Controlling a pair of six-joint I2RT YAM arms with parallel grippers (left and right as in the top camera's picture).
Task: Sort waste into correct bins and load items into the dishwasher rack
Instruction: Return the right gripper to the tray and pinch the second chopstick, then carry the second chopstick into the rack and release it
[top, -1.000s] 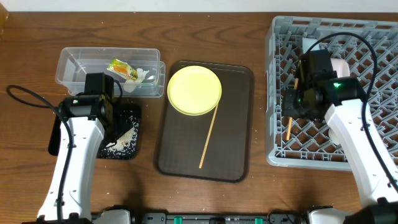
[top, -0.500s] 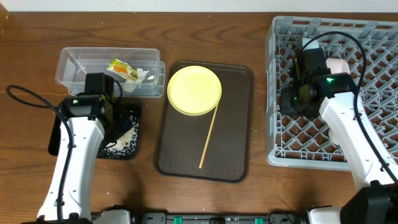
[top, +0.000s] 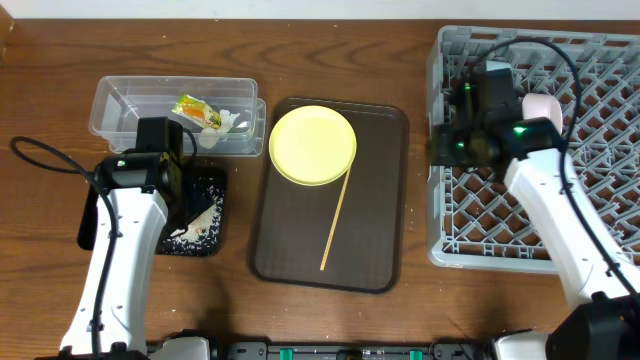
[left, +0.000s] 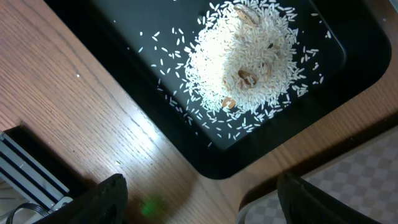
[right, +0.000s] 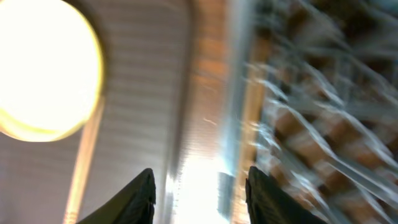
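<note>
The clear tub holds the green-and-orange wrapper and white scraps. The black tray holds a pile of rice. My left gripper is open and empty, over the wood at the black tray's edge. The yellow plate and one chopstick lie on the brown serving tray. My right gripper is open and empty over the left rim of the grey rack. Its blurred wrist view shows my right gripper, the plate and both chopsticks.
A pale cup-like item sits in the rack's back part, partly behind my right arm. Bare wood lies between the serving tray and the rack, and along the front of the table. The left arm's cable loops left of the black tray.
My right arm has swung left and back, from inside the rack to its left rim. The chopstick seen by it in the rack still shows. The left arm has not moved.
</note>
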